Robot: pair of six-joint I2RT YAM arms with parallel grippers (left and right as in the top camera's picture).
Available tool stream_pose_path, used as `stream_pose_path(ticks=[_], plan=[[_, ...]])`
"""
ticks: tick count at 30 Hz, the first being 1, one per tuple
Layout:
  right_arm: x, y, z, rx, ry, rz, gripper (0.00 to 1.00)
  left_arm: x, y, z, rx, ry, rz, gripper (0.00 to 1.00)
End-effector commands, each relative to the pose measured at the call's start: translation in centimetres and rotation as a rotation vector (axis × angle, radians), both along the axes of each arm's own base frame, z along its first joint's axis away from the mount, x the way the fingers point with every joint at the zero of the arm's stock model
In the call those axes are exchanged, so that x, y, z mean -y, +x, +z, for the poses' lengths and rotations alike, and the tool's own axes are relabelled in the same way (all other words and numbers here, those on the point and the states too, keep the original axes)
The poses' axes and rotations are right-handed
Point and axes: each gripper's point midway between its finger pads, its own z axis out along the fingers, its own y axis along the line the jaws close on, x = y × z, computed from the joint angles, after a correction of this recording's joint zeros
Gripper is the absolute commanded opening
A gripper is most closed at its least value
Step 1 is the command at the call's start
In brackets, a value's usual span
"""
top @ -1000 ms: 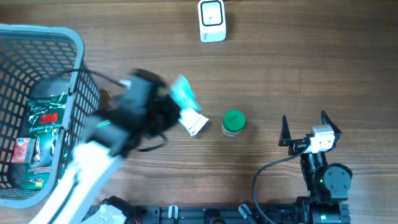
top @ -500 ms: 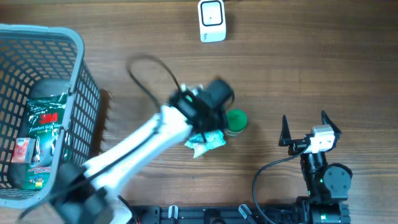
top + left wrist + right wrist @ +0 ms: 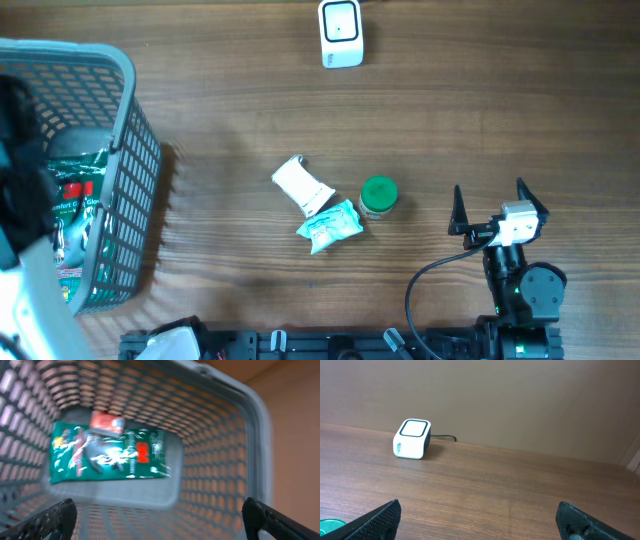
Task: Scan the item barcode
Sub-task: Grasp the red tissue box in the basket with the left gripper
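The left gripper [image 3: 160, 522], jaws wide and empty, hangs over the basket [image 3: 220, 390]. Beneath it lies a green 3M glove pack [image 3: 107, 452], its lettering blurred here. Only the overhead shows the white-teal packet [image 3: 318, 208] left of the wide-open right gripper [image 3: 490, 205], with the barcode scanner [image 3: 341, 33] far ahead.

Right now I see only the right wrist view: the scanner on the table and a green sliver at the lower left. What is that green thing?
Observer: A green-lidded jar, standing to the left of the right gripper in the overhead view.
Operator: Anything next to it?
Observer: A white pack and a teal pouch lie close on its left.
Operator: Where is the left gripper?
Observer: The left gripper is open above the basket, where a green packet lies on the bottom.
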Motion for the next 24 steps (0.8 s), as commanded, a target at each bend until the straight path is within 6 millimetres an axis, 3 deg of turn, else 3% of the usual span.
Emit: stream_pose_path(ticks=[1, 4, 6, 8, 11, 13, 14, 15, 20, 24], plan=[[0.0, 0.0, 0.2, 0.010, -0.006, -0.003, 1.00, -3.8, 0.0, -2.9, -0.152, -0.046, 0.075, 1.00], [0.0, 0.0, 0.2, 0.010, -0.005, -0.002, 1.00, -7.6, -0.2, -5.8, -0.366, 0.023, 0.162, 1.00], [0.0, 0.0, 0.2, 0.010, -0.006, -0.003, 1.00, -8.9, 0.8, -9.5, -0.455, -0.012, 0.173, 1.00], [0.0, 0.0, 0.2, 0.010, -0.006, -0.002, 1.00, -9.5, 1.3, -13.3, -0.542, -0.038, 0.170, 1.00], [0.0, 0.0, 0.2, 0.010, -0.006, -0.002, 1.00, -10.2, 1.0, -18.6, -0.670, -0.041, 0.181, 0.91], [0.0, 0.0, 0.2, 0.010, -0.006, -0.003, 1.00, -10.5, 0.6, -21.8, -0.701, -0.052, 0.188, 0.93], [0.0, 0.0, 0.2, 0.010, -0.006, -0.002, 1.00, -10.7, 0.2, -24.5, -0.702, -0.057, 0.199, 0.99], [0.0, 0.0, 0.2, 0.010, -0.006, -0.002, 1.00, -10.8, 0.1, -25.7, -0.689, -0.053, 0.207, 1.00], [0.0, 0.0, 0.2, 0.010, -0.006, -0.003, 1.00, -11.6, -0.1, -28.4, -0.630, -0.037, 0.238, 1.00], [0.0, 0.0, 0.2, 0.010, -0.006, -0.003, 1.00, -12.2, 0.9, -28.9, -0.584, -0.015, 0.245, 1.00]])
